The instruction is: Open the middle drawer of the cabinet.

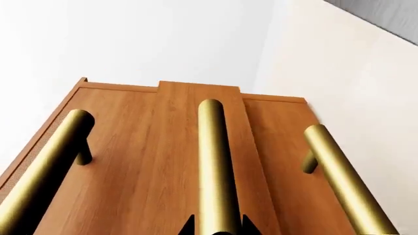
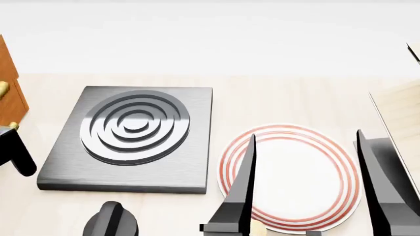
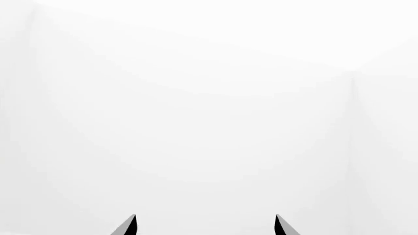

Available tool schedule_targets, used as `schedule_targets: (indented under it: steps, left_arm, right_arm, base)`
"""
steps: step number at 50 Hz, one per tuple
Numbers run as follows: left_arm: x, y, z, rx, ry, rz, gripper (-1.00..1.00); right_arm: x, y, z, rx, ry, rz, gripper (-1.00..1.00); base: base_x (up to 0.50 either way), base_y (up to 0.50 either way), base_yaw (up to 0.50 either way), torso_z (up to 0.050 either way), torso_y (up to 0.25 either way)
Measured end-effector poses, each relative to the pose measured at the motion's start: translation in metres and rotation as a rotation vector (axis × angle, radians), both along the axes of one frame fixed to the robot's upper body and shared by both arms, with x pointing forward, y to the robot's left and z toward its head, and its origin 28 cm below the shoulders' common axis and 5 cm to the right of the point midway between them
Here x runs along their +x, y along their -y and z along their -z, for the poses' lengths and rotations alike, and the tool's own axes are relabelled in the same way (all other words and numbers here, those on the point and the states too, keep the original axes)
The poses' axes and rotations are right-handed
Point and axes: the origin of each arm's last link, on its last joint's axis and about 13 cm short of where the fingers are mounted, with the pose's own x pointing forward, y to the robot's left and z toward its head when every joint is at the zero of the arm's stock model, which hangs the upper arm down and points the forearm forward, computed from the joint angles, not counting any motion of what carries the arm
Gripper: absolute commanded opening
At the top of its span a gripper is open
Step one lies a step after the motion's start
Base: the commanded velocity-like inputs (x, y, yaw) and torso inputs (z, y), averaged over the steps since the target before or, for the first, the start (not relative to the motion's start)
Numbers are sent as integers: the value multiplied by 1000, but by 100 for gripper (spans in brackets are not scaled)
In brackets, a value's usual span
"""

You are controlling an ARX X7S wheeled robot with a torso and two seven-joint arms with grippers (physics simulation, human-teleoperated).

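The middle drawer (image 1: 171, 161) fills the centre of the left wrist view, its front standing slightly proud of the drawers on either side of it. Its brass bar handle (image 1: 214, 166) runs from mid-frame down to the bottom edge. There the two dark tips of the left gripper (image 1: 218, 226) sit on either side of the bar, closed around it. Two more brass handles (image 1: 46, 166) lie at the left and right of that frame on the neighbouring fronts of the cabinet (image 1: 98, 147), with white wall beyond it.

In the head view only a sliver of the cabinet (image 2: 9, 88) shows at the far left edge, with a dark part of the left arm just below it. A grey square hob plate (image 2: 131, 137) with ringed grooves sits left of centre on the pale table (image 2: 276, 98). A white plate with red rings (image 2: 295, 172) lies to its right.

The right gripper (image 2: 308, 187) rises from the bottom edge of the head view, over the plate, its fingers (image 2: 239, 196) well apart. In the right wrist view the right gripper (image 3: 203, 227) shows two spread tips against blank white.
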Motion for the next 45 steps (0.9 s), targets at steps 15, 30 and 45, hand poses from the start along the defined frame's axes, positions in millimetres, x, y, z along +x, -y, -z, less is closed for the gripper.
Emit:
schedule_targets:
  steps: [15, 30, 45]
  left_arm:
    - [0, 28, -3, 15, -12, 156, -100]
    - [1, 59, -8, 14, -28, 295, -100]
    - [1, 68, -9, 15, -32, 332, -100]
  right_arm:
    - [0, 0, 0, 1, -1, 0, 100]
    - [0, 0, 0, -1, -1, -3, 100]
    - [-1, 0, 1, -2, 0, -2, 100]
  base:
    - [4, -1, -6, 0, 2]
    - [0, 0, -1, 2, 6]
    - [0, 0, 0, 2, 8]
